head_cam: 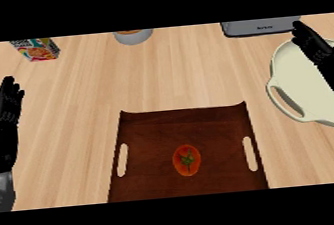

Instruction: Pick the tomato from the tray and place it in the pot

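While the tomato [186, 160] lies on the tray [157, 135], the right hand [327, 60], fingers straight, partly hides the pot [301, 82].

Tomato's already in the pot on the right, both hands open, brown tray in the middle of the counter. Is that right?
Not quite. The head view shows the tomato lying on the brown tray, not in the pot. The rest holds: the pot is on the right, the left hand and right hand are open.

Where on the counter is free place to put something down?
Bare wood lies between the left hand and the tray, and behind the tray up to the cup. The right side is crowded: pot, right hand, toaster.
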Motion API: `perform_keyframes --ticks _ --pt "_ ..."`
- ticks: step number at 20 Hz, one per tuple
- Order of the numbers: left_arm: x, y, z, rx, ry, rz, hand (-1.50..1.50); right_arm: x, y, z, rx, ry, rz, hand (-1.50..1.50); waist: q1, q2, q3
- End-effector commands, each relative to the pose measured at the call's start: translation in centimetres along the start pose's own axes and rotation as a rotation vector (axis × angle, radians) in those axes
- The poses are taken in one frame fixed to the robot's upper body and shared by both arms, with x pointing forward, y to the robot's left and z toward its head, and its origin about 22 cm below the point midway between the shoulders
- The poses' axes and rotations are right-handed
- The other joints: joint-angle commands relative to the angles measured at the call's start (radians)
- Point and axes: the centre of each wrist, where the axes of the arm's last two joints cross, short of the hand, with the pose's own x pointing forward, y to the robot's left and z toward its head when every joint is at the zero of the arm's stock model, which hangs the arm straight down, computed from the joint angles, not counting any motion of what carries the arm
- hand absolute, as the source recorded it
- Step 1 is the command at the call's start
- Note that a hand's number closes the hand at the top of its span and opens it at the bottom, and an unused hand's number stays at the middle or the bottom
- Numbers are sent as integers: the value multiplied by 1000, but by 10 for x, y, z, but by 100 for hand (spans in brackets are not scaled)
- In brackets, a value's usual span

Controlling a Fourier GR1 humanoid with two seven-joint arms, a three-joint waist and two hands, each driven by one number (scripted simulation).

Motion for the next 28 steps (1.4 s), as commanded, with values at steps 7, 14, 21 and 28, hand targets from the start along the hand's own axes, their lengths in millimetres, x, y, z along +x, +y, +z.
perform_keyframes --ticks 7,14,21,28 --pt "26 -48 -9 -133 -55 223 0 158 38 -43 562 -761 236 150 96 34 -35" --pt "47 -64 -27 -144 -61 315 0 76 71 -58 865 -958 -43 -150 69 92 -16" --pt "31 -57 -32 -113 -50 308 0 72 70 -69 941 -1065 295 -150 49 80 -21" --pt "25 -58 -29 -102 -19 301 0 87 92 -71 1068 -1060 587 -150 21 65 -23"
